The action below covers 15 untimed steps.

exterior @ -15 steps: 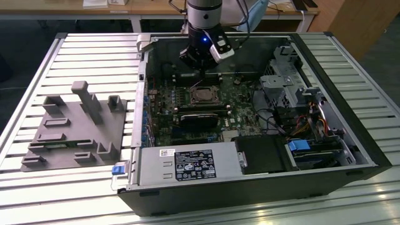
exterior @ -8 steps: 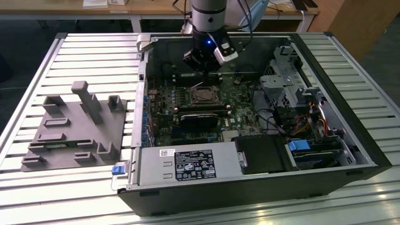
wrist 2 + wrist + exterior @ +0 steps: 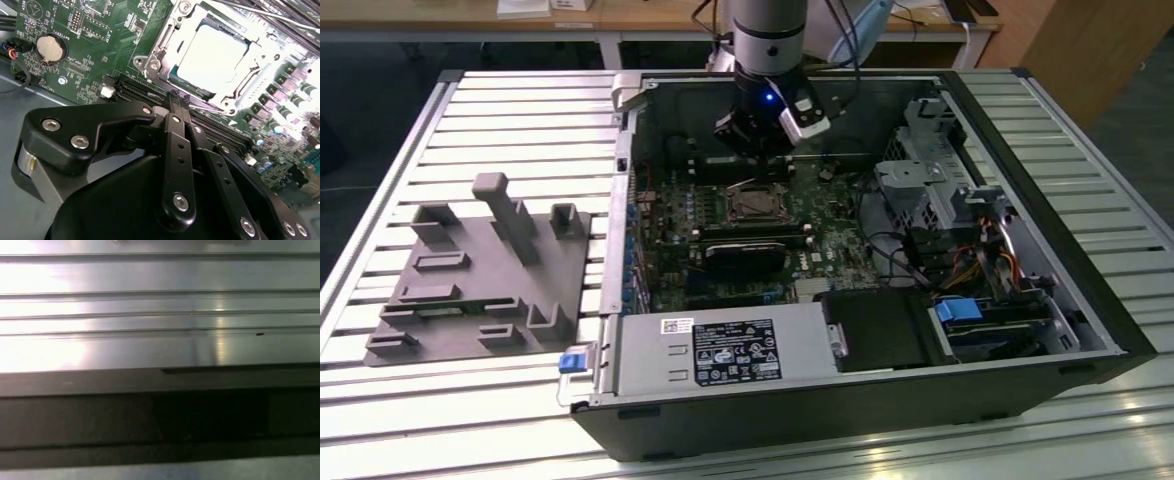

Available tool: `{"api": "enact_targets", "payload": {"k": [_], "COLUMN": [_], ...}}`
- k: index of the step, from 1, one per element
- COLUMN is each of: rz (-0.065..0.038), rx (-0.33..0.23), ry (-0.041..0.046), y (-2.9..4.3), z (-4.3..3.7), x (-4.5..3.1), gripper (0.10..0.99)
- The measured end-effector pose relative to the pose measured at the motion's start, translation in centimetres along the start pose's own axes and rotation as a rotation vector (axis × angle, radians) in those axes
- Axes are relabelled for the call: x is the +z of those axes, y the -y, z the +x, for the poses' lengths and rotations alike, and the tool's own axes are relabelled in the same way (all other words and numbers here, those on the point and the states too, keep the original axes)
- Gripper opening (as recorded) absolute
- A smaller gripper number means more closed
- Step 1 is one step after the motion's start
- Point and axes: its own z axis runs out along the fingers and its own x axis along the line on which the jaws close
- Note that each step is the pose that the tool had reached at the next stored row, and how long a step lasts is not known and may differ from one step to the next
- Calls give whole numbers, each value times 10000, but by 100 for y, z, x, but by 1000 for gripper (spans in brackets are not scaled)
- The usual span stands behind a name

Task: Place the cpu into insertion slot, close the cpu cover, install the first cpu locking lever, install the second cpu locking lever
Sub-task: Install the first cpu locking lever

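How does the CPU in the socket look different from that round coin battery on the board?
The cpu is square, pale and glaring under the light; the coin battery is round and duller silver. The cpu is much larger and framed by the metal cpu cover; the coin battery sits in a small black holder. Both lie flat on the green motherboard.

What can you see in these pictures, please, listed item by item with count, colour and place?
computer case: one, black, lying open on the slatted metal table.
green circuit board: one, inside the case.
cpu: one, silvery, seated in the insertion slot.
cpu cover: one, silvery frame, lying around the cpu.
coin battery: one, silver, on the board.
power supply: one, grey with a black label, at the case's near edge.
grey fixture: one, on the table at the exterior view's left.
gripper: one, black, fingers together, just beside the socket.
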Motion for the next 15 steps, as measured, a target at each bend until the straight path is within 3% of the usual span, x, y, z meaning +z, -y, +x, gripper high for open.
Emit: {"api": "enact_targets", "payload": {"k": [15], "rz": [1], "rx": [0], "ry": [-12], "y": [0], "z": [-36], "x": [132], "gripper": [106]}}
